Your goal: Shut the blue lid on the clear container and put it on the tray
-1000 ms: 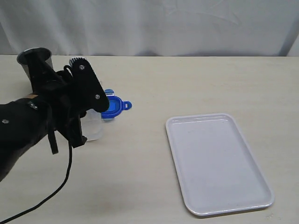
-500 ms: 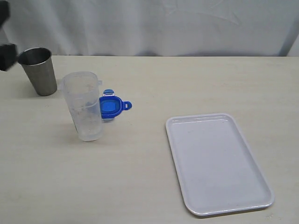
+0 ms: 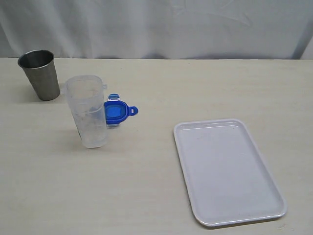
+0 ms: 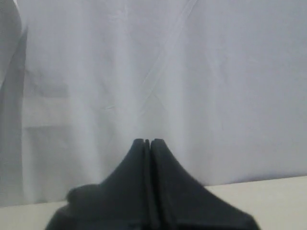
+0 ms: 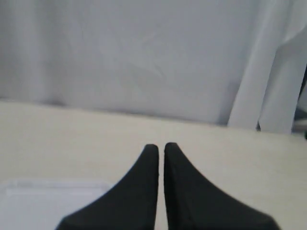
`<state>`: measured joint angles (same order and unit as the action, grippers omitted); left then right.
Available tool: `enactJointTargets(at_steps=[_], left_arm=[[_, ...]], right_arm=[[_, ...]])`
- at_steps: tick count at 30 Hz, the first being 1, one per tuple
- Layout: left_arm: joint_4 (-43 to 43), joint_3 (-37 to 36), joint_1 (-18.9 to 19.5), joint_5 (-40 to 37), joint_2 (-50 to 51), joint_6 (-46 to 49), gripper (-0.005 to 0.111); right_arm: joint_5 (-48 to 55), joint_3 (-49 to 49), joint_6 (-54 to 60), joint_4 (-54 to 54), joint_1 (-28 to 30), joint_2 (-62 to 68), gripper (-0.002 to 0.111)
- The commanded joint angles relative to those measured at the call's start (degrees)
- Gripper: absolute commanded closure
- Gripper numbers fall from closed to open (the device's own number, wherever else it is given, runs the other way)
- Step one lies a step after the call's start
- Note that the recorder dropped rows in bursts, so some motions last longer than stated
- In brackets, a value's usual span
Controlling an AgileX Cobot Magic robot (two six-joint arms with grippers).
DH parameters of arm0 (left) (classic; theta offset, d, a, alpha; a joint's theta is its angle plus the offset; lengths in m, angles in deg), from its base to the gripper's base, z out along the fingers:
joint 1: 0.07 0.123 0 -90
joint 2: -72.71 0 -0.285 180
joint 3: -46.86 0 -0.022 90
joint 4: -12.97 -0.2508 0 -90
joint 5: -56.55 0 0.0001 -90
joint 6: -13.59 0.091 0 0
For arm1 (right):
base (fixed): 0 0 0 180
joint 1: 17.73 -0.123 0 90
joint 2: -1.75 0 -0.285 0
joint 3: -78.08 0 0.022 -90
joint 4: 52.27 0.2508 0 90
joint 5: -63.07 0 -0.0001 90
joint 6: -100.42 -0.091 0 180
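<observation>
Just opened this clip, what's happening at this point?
Nothing is being handled right now. The tall clear plastic container stands upright and open on the table, with the small blue plastic lid lying right beside it, not on it. The flat white rectangular tray sits bare off to the right. Neither arm shows in the exterior view; the left gripper and right gripper hold nothing, jaws closed.

Desk (image 3: 146,196): pale beige top with faint wood grain, matte, filling most of the exterior view. Backdrop: white cloth curtain (image 3: 171,29) hanging along the desk's far edge, creased, with loose vertical folds. Light: soft, even and diffuse; shadows faint and short
</observation>
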<state>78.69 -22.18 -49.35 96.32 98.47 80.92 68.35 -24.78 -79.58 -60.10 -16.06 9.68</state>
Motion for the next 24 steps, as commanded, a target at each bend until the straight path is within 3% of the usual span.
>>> enactJointTargets(at_steps=[1, 4, 6, 10, 13, 16, 18, 20, 24], left_arm=[[-3.57, -8.18, -0.15, 9.53, -1.67, -12.77, 0.107], [-2.68, -8.18, -0.15, 9.69, -1.76, -14.72, 0.107], [-6.58, -8.18, -0.15, 8.23, -1.76, -16.52, 0.107], [-9.87, -8.18, -0.15, 5.96, -1.76, -19.26, 0.107], [-9.6, -8.18, -0.15, 5.96, -1.76, -19.23, 0.107], [-9.61, -8.18, -0.15, 5.53, -1.76, -19.23, 0.107], [-9.48, -8.18, -0.15, 4.52, -1.76, -19.23, 0.107], [-9.48, -8.18, -0.15, 3.4, -1.76, -19.23, 0.107], [-9.48, -8.18, -0.15, 2.6, -1.76, -19.6, 0.107]], right_arm=[[-19.17, 0.08, -3.6, 8.58, 0.2, -0.14, 0.104], [-30.1, 0.08, -10.96, 12.11, 0.2, -0.14, 0.104], [-30.19, -1.31, -12.79, 7.82, 0.2, -0.14, 0.104], [-25.23, -11.15, -27.75, -2.72, 0.2, 10.8, 0.102], [-18.76, -21.7, -45.4, -21.86, 0.2, 26.05, 0.089], [-18.01, -32.09, -73.56, -49.84, 0.2, 41.14, 0.07], [-23.88, -38.05, -96.93, -72.7, 0.2, 51.5, 0.061], [-32.9, -44.4, -118.37, -92.12, 0.2, 61.4, 0.061], [-54.12, -56.89, -119.43, -92.12, 0.32, 84.09, 0.061]])
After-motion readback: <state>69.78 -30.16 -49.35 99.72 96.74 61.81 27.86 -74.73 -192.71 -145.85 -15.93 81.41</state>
